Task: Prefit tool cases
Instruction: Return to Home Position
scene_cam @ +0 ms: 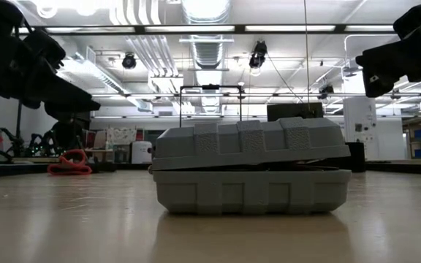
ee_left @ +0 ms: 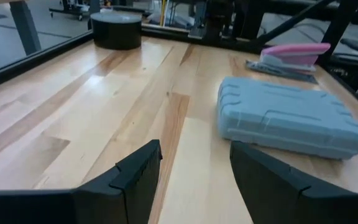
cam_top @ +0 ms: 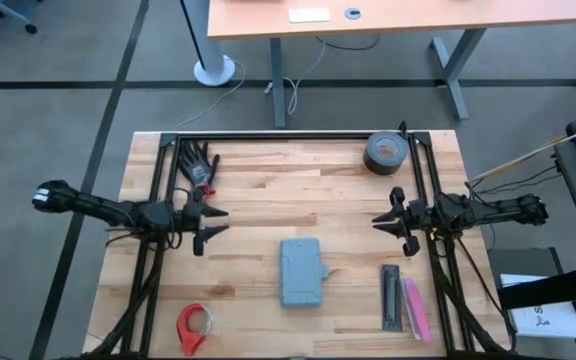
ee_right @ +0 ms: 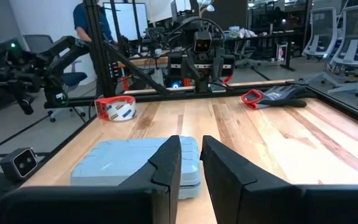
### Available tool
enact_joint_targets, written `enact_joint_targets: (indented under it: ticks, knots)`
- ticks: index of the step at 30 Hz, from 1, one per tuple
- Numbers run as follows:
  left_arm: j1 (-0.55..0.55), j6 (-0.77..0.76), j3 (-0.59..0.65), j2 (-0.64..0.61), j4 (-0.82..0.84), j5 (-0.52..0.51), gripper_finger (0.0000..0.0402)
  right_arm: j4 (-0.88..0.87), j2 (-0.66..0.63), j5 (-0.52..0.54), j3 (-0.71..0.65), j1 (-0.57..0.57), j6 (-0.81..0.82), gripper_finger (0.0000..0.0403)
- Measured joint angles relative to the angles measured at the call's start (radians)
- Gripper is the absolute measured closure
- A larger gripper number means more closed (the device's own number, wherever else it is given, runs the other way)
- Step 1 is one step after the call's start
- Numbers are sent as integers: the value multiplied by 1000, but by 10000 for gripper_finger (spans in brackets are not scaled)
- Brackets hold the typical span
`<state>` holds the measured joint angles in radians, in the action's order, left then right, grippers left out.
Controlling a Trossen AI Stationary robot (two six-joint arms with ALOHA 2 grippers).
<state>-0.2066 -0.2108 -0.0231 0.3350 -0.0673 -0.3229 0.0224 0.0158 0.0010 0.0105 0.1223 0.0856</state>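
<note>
We are holding the left gripper released, fingers wide apart, above the left side of the table. We are holding the right gripper above the right side, fingers only slightly parted, grasping nothing. Between them and nearer, the tool case is lying flat, lid down, apart from both grippers, left of a black bar.

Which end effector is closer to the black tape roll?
Right. The right end effector is just below the black tape roll in the high view, on the same side; the left end effector is far across the table.
</note>
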Motion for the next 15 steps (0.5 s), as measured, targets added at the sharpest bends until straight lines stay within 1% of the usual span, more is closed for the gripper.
enact_joint_targets:
  ticks: [15]
  knots:
    - [0,0,-1,96,1,0,200,0,0,0,0,0,0,327]
